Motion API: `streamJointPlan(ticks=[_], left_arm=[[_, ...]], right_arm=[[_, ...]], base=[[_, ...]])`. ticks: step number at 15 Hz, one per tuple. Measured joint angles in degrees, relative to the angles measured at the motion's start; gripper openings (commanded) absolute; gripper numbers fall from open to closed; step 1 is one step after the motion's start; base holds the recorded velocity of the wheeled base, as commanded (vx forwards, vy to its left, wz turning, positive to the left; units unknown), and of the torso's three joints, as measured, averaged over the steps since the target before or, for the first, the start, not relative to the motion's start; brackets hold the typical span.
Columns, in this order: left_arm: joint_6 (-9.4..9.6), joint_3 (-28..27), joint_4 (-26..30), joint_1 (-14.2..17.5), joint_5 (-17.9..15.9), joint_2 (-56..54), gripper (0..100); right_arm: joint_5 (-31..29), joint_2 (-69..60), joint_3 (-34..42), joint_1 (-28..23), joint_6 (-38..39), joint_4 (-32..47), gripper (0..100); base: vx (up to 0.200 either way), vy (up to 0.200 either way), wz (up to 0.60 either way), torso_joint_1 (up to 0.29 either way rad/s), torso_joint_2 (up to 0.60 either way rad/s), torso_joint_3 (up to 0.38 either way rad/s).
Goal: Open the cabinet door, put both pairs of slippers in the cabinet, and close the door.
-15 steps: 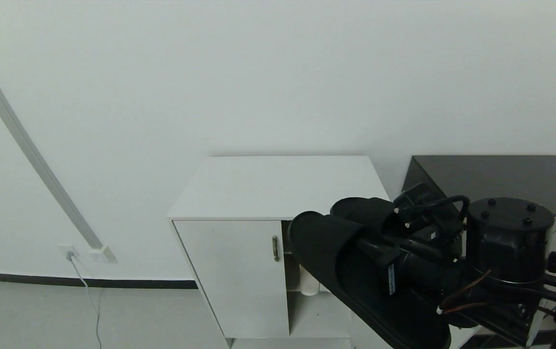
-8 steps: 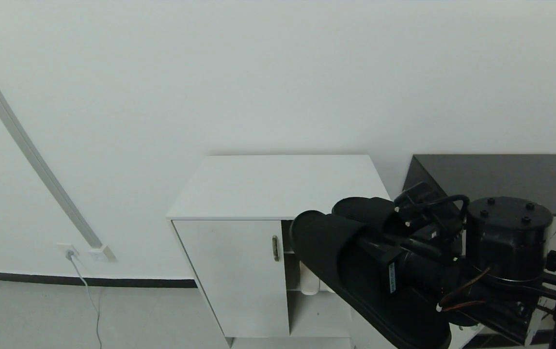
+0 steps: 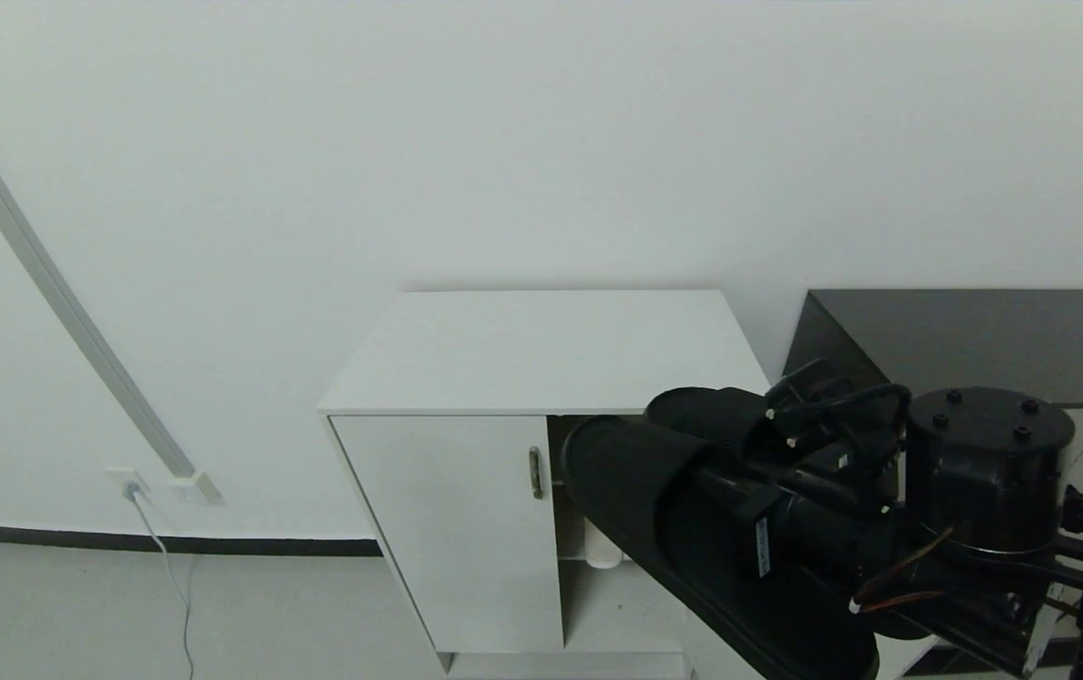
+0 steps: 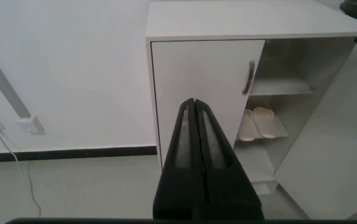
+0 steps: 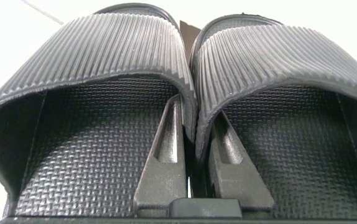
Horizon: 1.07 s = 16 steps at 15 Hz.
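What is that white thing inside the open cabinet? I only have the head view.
Observer: A pair of white slippers, side by side, midway up the cabinet.
Operator: How does the right end effector hold the black pair?
Observer: The right end effector is shut on the black slippers, pinching their adjoining side walls together.
Operator: And the left?
Observer: The left end effector is shut and empty, aimed at the closed door.
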<state>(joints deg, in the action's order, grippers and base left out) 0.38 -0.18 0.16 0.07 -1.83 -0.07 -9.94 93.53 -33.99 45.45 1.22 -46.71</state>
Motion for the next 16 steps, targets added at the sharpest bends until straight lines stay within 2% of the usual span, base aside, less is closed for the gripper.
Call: streamJointPlan(ticks=[6,16], left_arm=[[-0.02,0.02,0.0,-0.02,0.0,0.0,0],[-0.02,0.02,0.02,0.0,0.0,0.0,0]], right_arm=[[-0.05,0.05,-0.02,-0.05,0.0,0.05,0],[-0.07,0.16,0.15,0.02,-0.4,0.02,0]], base=[[0.0,0.0,0.0,-0.172,0.39,0.22],[0.0,0.0,0.0,-0.219,0.54,0.312]])
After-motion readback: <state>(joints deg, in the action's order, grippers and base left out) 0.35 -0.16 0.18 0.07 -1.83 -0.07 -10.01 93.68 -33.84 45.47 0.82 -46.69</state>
